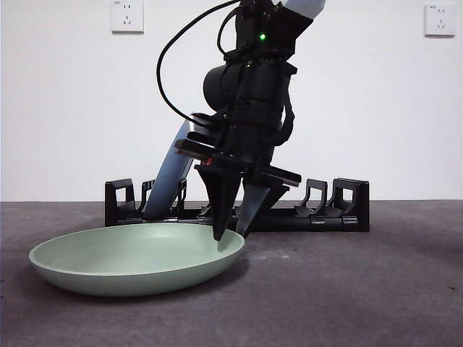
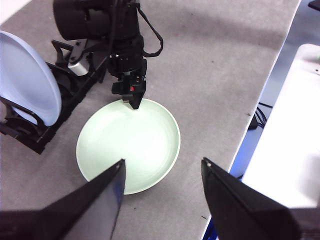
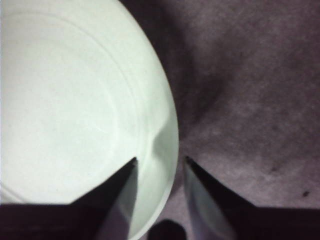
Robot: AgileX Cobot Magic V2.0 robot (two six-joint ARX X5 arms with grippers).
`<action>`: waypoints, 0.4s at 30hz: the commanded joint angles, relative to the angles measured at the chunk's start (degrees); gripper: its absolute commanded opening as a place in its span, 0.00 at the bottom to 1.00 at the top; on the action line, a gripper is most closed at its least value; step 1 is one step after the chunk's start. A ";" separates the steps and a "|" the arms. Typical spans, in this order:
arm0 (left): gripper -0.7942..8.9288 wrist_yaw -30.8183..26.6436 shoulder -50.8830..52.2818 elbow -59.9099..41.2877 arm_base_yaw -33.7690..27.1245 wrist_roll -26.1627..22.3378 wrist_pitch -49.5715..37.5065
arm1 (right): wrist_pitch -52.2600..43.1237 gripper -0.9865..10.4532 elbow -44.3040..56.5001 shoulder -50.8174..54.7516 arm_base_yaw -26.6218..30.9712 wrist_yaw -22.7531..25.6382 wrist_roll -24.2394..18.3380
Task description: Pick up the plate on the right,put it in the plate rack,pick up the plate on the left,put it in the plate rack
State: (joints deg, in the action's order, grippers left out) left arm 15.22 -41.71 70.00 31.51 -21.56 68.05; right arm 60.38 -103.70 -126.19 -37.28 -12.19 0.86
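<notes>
A pale green plate (image 1: 130, 256) lies flat on the grey table in front of the black plate rack (image 1: 340, 210). A light blue plate (image 1: 168, 177) stands tilted in the rack's left part. My right gripper (image 1: 230, 236) comes down from above, open, with one jaw inside the green plate's right rim (image 3: 167, 125) and one outside; the right gripper (image 3: 161, 159) shows a gap on both sides of the rim. My left gripper (image 2: 163, 161) hangs open and high over the green plate (image 2: 130, 145), holding nothing. From there I also see the right gripper (image 2: 135, 102), the rack (image 2: 30, 135) and the blue plate (image 2: 25, 75).
The table's edge (image 2: 260, 100) runs close beside the green plate, with a white surface (image 2: 295, 125) beyond it. A black cable (image 1: 170, 65) loops off the right arm. Wall sockets (image 1: 127, 14) sit high on the white back wall.
</notes>
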 commanded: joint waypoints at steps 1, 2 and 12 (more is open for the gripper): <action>0.35 0.13 -0.83 -0.13 0.92 -1.09 -0.39 | -0.02 0.19 0.50 -1.95 -0.28 0.02 1.05; 0.35 0.13 -1.14 -0.13 1.25 -1.07 -0.39 | 0.02 0.19 0.50 -2.27 -0.28 0.02 1.09; 0.35 -1.09 -3.63 -0.13 4.61 -3.52 -0.44 | 1.05 0.08 0.44 -2.47 -0.24 0.33 0.96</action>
State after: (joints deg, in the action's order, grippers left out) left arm 14.13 -45.34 70.00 35.97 -23.51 68.01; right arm 60.53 -103.98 -127.70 -37.12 -13.58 2.42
